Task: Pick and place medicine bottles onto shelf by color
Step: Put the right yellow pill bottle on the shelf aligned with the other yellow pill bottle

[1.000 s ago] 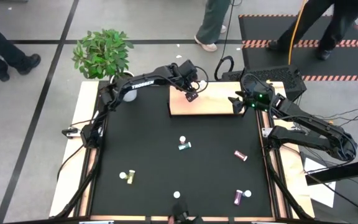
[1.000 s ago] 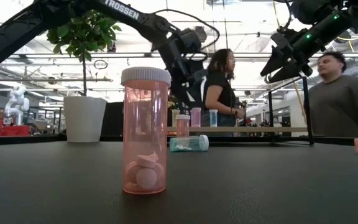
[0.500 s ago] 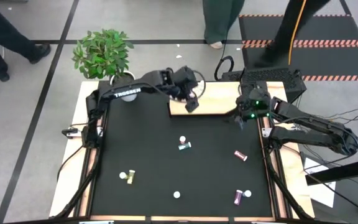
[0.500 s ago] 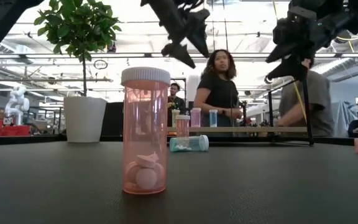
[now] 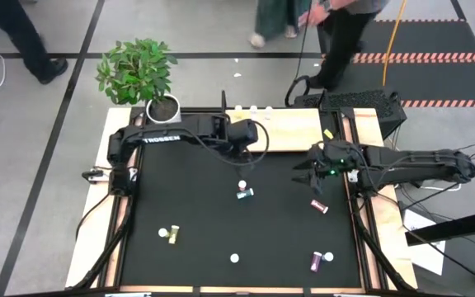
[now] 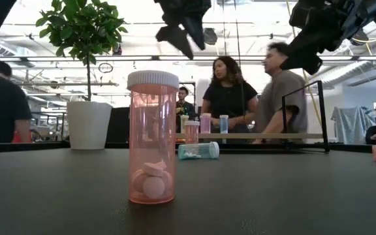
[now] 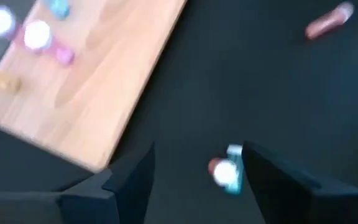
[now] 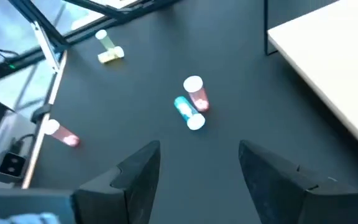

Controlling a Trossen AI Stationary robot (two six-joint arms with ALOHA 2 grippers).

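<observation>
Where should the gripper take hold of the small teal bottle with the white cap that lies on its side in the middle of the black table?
Probably across the middle of the teal bottle's round body, from straight above, fingers on its two long sides. It lies flat, and an upright pink bottle stands right by one end, so an end approach looks crowded. The open left gripper is nearest.

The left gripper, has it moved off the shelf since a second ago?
Yes. In the high view the left gripper has pulled back from over the shelf toward the table's middle, now hanging over the black mat just past the shelf's near edge, jaws open.
</observation>
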